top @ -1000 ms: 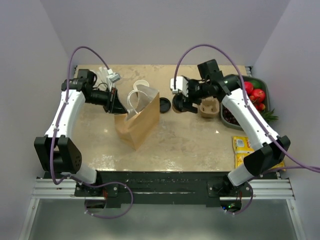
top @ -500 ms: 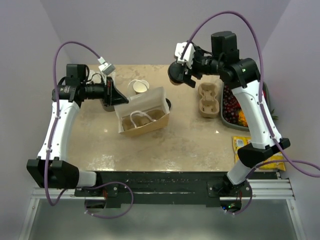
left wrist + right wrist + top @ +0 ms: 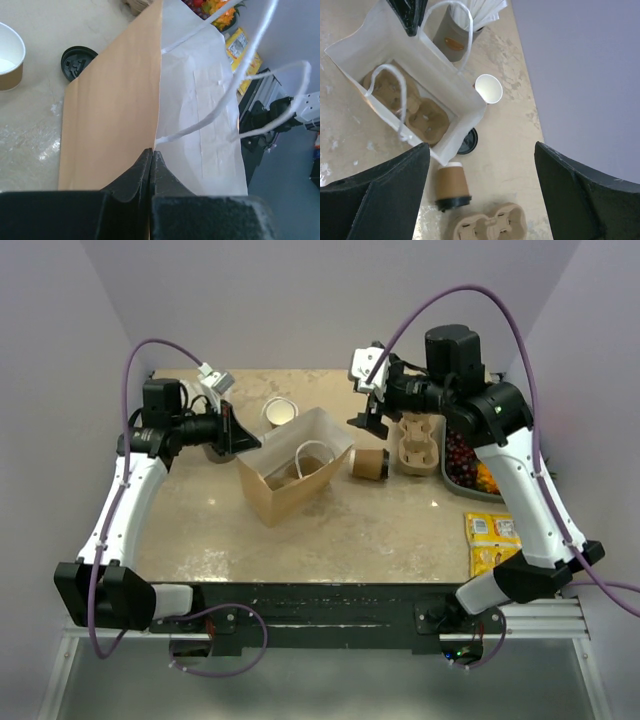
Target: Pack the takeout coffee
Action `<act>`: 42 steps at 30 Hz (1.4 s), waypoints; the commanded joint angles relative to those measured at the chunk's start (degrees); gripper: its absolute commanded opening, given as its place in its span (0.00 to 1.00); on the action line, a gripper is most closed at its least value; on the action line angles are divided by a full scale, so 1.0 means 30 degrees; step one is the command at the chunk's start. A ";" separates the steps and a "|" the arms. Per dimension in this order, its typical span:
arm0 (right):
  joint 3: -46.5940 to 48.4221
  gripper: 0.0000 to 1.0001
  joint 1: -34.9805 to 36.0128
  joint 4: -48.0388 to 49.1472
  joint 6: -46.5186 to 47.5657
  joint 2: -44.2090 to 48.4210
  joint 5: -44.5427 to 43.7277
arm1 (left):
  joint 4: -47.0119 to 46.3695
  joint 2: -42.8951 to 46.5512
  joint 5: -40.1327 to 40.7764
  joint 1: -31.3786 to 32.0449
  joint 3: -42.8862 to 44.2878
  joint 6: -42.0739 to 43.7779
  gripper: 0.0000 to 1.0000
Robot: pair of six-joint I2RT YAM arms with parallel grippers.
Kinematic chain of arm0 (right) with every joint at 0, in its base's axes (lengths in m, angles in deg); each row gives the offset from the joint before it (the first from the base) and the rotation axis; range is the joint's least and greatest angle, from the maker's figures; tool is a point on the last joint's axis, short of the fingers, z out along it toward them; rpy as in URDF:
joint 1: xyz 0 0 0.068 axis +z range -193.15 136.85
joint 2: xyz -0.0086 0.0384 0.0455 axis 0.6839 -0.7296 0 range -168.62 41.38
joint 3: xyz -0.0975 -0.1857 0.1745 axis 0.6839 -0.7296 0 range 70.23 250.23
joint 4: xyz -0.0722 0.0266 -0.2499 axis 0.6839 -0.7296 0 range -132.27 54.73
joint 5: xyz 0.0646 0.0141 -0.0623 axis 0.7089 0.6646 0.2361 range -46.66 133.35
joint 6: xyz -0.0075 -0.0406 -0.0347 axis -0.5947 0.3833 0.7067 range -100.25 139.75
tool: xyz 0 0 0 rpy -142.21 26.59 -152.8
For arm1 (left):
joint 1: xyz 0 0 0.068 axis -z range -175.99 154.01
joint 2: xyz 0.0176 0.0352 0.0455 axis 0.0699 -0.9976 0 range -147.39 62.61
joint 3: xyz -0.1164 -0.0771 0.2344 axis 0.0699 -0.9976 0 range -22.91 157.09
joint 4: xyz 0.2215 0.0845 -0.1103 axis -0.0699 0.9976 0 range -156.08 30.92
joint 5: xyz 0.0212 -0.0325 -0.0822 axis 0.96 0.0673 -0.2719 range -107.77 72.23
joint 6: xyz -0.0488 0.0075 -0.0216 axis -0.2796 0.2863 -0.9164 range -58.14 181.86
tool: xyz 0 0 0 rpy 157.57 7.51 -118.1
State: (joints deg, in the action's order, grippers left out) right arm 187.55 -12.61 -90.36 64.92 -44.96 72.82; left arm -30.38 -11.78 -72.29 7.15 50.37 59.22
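The takeout coffee (image 3: 369, 463), a small brown cup with a black lid, lies on its side on the table just right of the brown paper bag (image 3: 262, 490). In the right wrist view the takeout coffee (image 3: 451, 186) rests by the bag's corner (image 3: 454, 131), lid end away from the bag. My right gripper (image 3: 370, 412) hangs open above it with nothing between its fingers (image 3: 380, 195). My left gripper (image 3: 151, 150) is shut on the bag's rim at its far left side (image 3: 240, 436) and holds the bag (image 3: 110, 110) open. A pulp cup carrier (image 3: 410, 107) lies inside the bag.
A second cup carrier (image 3: 418, 445) sits right of the coffee, beside a fruit tray (image 3: 465, 462). A lidless brown cup (image 3: 280, 412) and a grey cup of straws (image 3: 454, 34) stand behind the bag. A loose black lid (image 3: 466, 141) lies by the bag. Yellow packets (image 3: 490, 540) lie near right.
The lidded cup was up at my right gripper half a second ago; now it lies on its side beside the bag. The bag has turned and its mouth stands open.
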 commanded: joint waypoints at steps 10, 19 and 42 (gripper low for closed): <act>-0.6934 0.86 -0.3967 0.4095 -0.3829 0.0336 -0.1240 | 0.3364 0.0510 0.1153 -0.0195 0.1151 0.3195 0.00; -0.9924 0.96 -0.5845 0.3861 -0.1680 -0.1539 0.3003 | 0.5234 -0.1392 -0.1393 -0.3005 0.2526 0.3920 0.07; -1.3704 0.99 -0.6022 0.3947 1.0991 -0.5818 0.2186 | 0.8930 -0.2508 -0.1397 -0.3096 0.2470 0.7266 0.29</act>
State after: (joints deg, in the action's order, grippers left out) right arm 146.91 -30.90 -80.80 95.78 -62.62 77.39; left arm -4.61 -20.44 -76.70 -2.01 57.69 79.29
